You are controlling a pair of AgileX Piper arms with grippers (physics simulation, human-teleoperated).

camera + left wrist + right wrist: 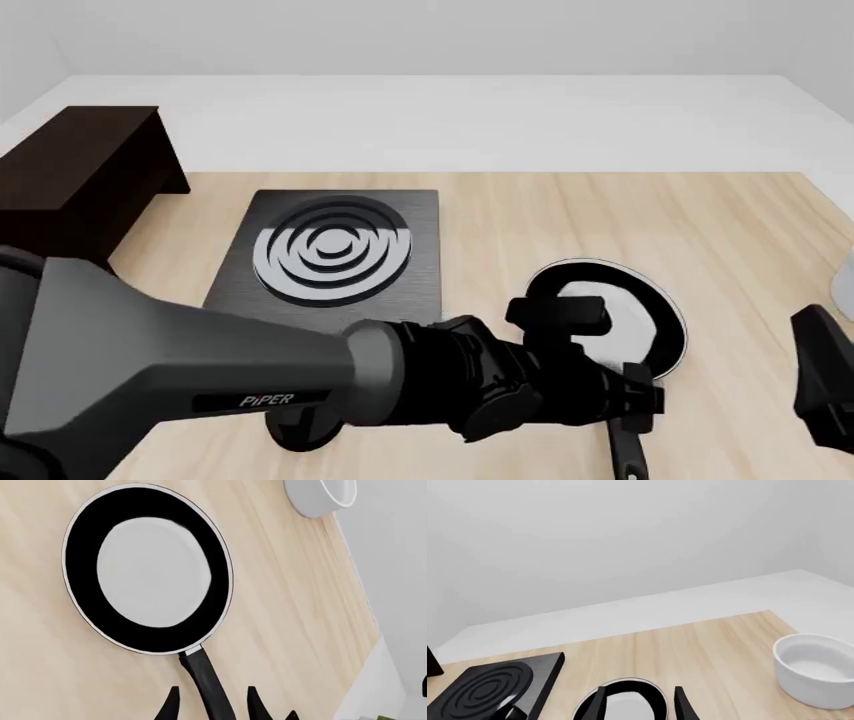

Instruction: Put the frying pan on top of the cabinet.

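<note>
The frying pan (153,570) lies flat on the wooden table, black with a light-grey inside. In the front view the frying pan (647,325) is at the right front, partly covered by my left arm. Its long black handle (207,680) runs between the fingers of my left gripper (212,707), which is open, with a gap on each side of the handle. The dark brown cabinet (80,170) stands at the far left with a bare flat top. My right gripper (639,707) is open and empty, hovering near the table's right edge, to the right of the frying pan (627,700).
A flat black stove plate (334,250) with silver rings lies between cabinet and pan. A white bowl (814,675) stands at the right edge of the table. A small black round object (300,432) peeks from under my left arm.
</note>
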